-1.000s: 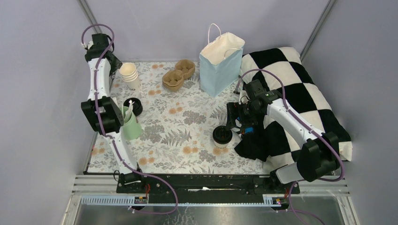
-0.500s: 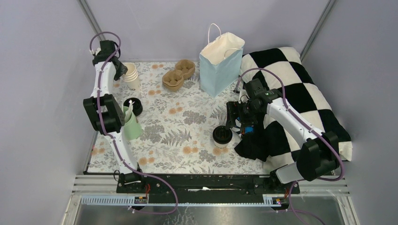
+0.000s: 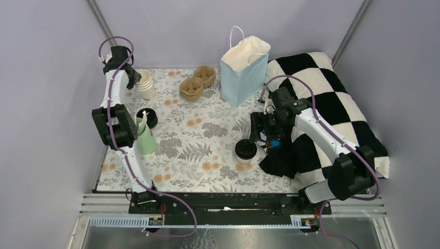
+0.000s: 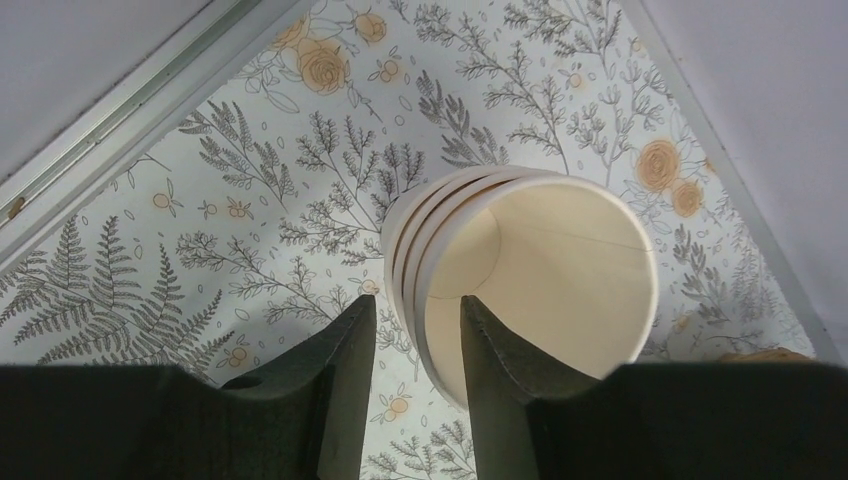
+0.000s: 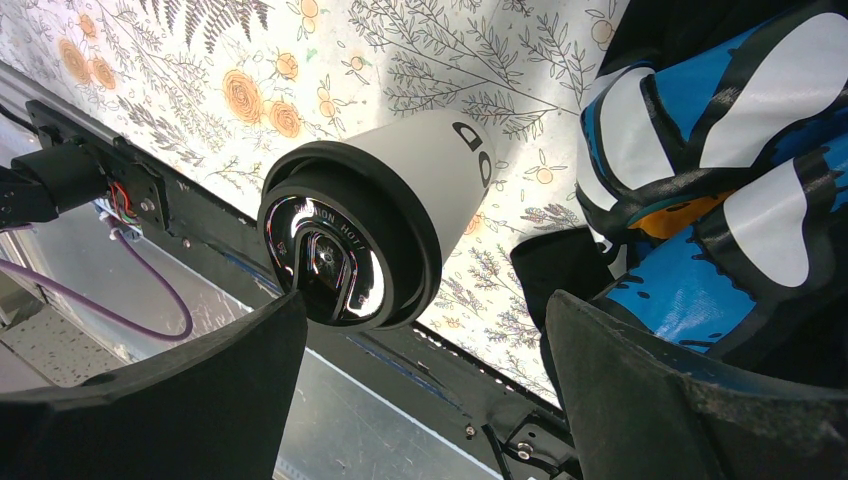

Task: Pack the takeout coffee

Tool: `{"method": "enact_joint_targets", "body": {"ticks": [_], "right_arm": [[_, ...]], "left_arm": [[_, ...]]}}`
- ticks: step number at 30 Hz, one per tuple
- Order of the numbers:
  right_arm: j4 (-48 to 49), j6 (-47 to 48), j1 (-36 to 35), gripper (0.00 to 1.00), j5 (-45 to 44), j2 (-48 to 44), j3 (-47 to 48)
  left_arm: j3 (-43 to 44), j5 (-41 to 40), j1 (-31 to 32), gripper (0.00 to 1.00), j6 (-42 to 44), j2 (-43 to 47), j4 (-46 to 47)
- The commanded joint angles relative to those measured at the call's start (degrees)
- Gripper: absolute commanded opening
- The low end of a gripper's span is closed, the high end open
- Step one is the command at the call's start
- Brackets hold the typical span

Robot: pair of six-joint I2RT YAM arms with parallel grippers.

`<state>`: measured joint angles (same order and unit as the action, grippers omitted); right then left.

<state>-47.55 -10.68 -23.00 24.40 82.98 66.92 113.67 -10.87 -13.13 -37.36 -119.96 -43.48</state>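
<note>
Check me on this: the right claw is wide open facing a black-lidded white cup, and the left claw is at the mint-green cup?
Not quite. The left wrist view shows the left gripper at the stack of lidless cream cups, not the mint-green cup. The rest holds: the right gripper is wide open facing the black-lidded white cup.

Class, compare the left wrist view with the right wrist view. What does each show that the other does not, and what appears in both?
Left wrist only: the stack of lidless cream cups, with the left gripper open astride its rim.
Right wrist only: a white cup with a black lid in front of the wide-open right gripper, blue, black and white patterned fabric, and the table's near rail.
Both: the floral tablecloth and each gripper's own dark fingers.
</note>
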Motion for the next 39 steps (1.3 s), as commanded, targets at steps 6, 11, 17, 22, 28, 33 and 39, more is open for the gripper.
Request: {"method": "enact_joint_targets", "body": {"ticks": [6, 11, 17, 22, 28, 33, 39], "right_arm": [[-0.46, 1.01, -0.59, 0.95, -0.94, -0.16, 1.82], [-0.44, 1.01, -0.64, 0.95, -1.02, -0.27, 1.79], [-0.36, 1.04, -0.59, 0.95, -1.07, -0.19, 1.64], [-0.36, 1.08, -0.61, 0.95, -0.96, -0.18, 1.64], [-0.31, 1.1, -0.61, 0.95, -0.89, -0.25, 1.51], [-0.02, 1.05, -0.64, 0.95, -0.7, -0.29, 1.29], [0.07, 1.01, -0.63, 0.95, -0.42, -0.1, 1.29]], "left_arm": [[4.06, 0.21, 0.12, 0.31, -0.43, 3.2, 1.67], [4.62, 0.31, 0.11, 0.22, -0.52, 2.56, 1.32], [5.55, 0.42, 0.1, 0.16, -0.59, 2.06, 0.7], [5.27, 0.12, 0.12, 0.07, -0.52, 2.06, 0.52], [5.0, 0.4, 0.11, 0.1, -0.82, 2.11, 0.43], [4.07, 0.48, 0.12, 0.24, -1.13, 2.09, 0.67], [3.84, 0.36, 0.12, 0.25, -1.26, 1.93, 1.06]]}}
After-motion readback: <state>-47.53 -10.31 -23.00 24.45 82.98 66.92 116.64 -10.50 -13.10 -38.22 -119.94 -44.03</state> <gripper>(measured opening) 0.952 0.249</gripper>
